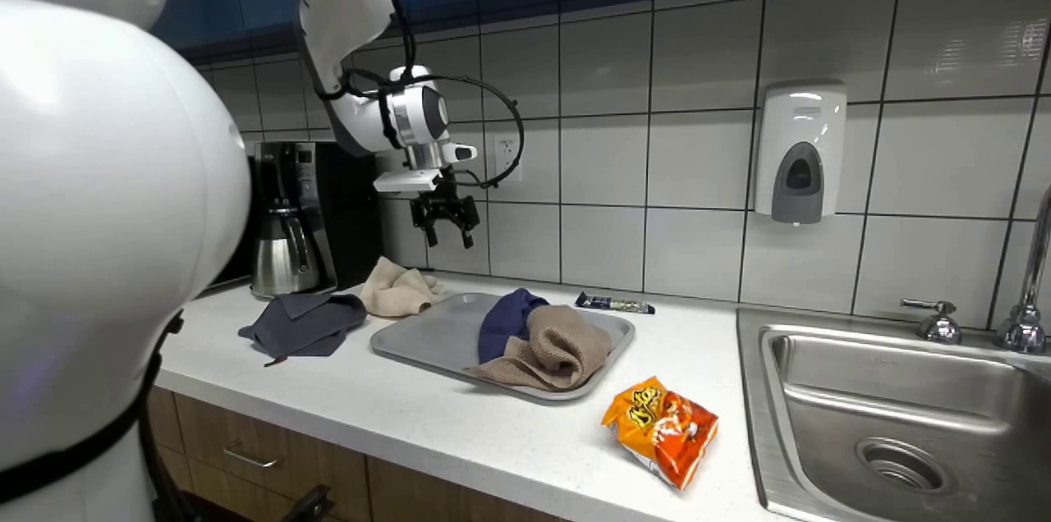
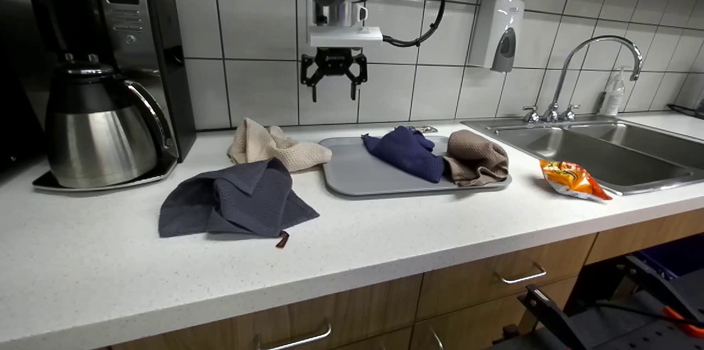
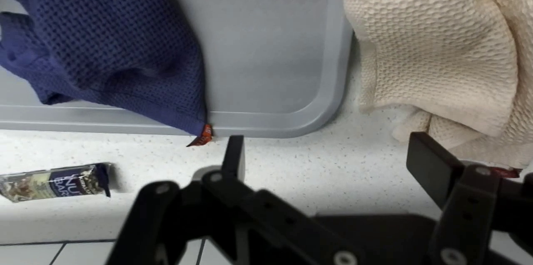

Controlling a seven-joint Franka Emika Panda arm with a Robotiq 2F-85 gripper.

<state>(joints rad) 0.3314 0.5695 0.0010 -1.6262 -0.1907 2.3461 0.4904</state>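
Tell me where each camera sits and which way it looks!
An exterior view: close to the arm, facing the wall and sink; the arm fills the picture's left.
An exterior view: in front of the counter, facing that wall, pot at left; the arm hangs from the top.
Wrist view: at the arm's end, facing down at the tray; open fingers show at the bottom.
Both exterior views share sink, pot and bag; all show the fingers.

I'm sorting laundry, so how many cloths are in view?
4: the navy cloth and the brown cloth on the gray tray, the cream cloth by the tray's edge, and the charcoal cloth on the counter near the coffee maker. Any beneath these would be hidden.
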